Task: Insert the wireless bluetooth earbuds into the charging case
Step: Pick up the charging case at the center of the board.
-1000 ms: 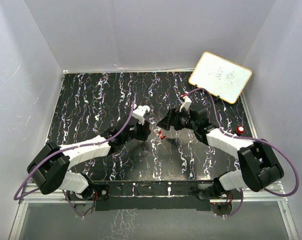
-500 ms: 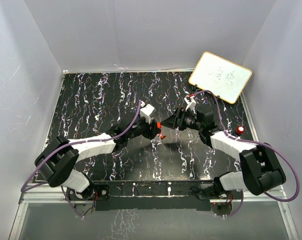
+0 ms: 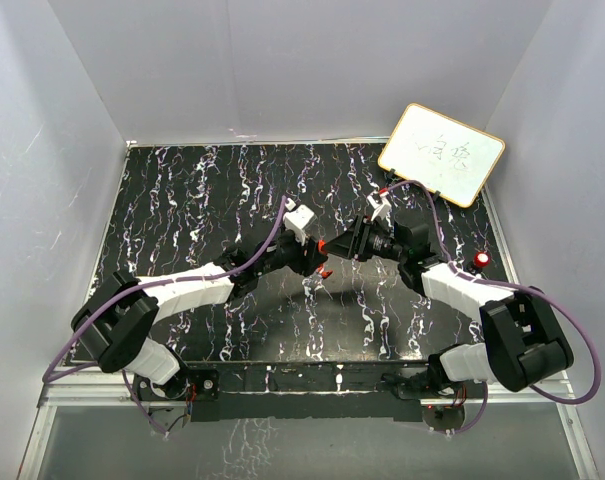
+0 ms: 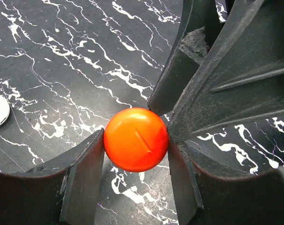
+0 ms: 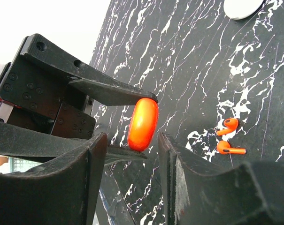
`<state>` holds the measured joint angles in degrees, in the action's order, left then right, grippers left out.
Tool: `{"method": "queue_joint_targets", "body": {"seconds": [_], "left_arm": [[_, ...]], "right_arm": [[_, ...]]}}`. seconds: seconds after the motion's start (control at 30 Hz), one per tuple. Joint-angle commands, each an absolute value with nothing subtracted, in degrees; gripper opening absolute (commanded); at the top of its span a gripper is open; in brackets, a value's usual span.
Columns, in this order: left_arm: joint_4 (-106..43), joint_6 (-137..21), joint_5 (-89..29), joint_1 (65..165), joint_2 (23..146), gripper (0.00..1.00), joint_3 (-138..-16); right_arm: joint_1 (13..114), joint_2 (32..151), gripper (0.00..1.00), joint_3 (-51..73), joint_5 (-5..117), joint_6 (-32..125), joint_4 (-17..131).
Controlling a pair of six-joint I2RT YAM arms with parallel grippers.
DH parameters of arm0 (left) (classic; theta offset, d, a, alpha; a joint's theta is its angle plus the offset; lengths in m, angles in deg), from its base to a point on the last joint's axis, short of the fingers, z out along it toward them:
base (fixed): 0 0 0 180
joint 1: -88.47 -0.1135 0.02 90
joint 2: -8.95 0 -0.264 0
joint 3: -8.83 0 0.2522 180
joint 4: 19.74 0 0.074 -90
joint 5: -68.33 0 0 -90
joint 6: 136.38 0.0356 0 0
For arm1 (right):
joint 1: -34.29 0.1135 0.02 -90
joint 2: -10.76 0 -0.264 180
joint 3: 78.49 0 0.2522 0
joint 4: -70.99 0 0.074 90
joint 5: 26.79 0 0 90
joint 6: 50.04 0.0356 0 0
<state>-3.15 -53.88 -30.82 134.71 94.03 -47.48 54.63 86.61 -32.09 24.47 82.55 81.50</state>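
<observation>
Over the table [image 3: 182,200], left pincer [image 4: 136,140] clamps the charging case [image 4: 136,139] by its rim; right pincer [image 5: 132,138], parted, flanks its faces.

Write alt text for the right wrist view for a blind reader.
A glossy red charging case is pinched edge-on between the left gripper's fingers, with the right gripper's fingers flanking it. Two red earbuds lie on the marbled table.

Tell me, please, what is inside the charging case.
Its inside cannot be seen: the charging case, held in the left hand, is closed. Both earbuds lie outside it on the table.
</observation>
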Motion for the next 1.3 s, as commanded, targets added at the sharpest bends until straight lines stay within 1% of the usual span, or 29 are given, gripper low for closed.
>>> {"method": "queue_joint_targets", "body": {"seconds": [0.0,0.13,0.4,0.7,0.9,0.93,0.97,1.0,1.03,1.1,1.13,1.17,1.27], "left_arm": [[-2.3,-52.9,-32.6,134.9,92.9,0.0,-49.6],[-2.6,-52.7,-33.4,134.9,93.0,0.0,-49.9],[-3.5,-52.4,-34.8,134.9,93.3,0.0,-50.8],[-4.0,-52.2,-35.4,135.0,93.4,0.0,-51.0],[-4.6,-52.1,-34.5,134.9,93.1,0.0,-51.2],[-4.7,-52.1,-34.3,135.0,93.1,0.02,-51.2],[-4.8,-52.1,-34.0,135.0,93.0,0.15,-51.2],[-5.0,-52.2,-33.6,135.0,92.9,0.26,-51.2],[-5.1,-52.2,-33.2,134.9,92.8,0.34,-51.2],[-5.3,-52.3,-32.4,134.9,92.4,0.46,-51.0],[-5.4,-52.4,-31.8,134.9,92.2,0.51,-50.9],[-5.6,-52.4,-31.5,135.0,91.9,0.55,-50.7],[-6.2,-52.4,-30.1,135.0,90.5,0.62,-50.0]], "right_arm": [[54.5,87.1,0.44,-32.5,23.7,82.8,85.1],[54.5,87.9,0.39,-32.4,23.2,82.8,85.4],[54.5,88.5,0.34,-32.3,23.1,82.8,85.9],[54.5,88.6,0.22,-32.4,23.2,82.8,86.0],[54.5,88.0,0.12,-32.6,24.3,82.5,85.6],[54.5,87.8,0.1,-32.6,24.5,82.4,85.4],[54.5,87.6,0.09,-32.6,24.8,82.3,85.3],[54.4,87.5,0.08,-32.7,25.1,82.4,85.2],[54.4,87.2,0.07,-32.7,25.4,82.3,85.2],[54.4,86.7,0.06,-32.7,26.1,82.0,85.0],[54.4,86.4,0.06,-32.7,26.7,82.0,85.0],[54.4,86.2,0.06,-32.6,27.2,82.0,84.9],[53.8,85.5,0.05,-32.4,27.8,81.8,84.6]]}}
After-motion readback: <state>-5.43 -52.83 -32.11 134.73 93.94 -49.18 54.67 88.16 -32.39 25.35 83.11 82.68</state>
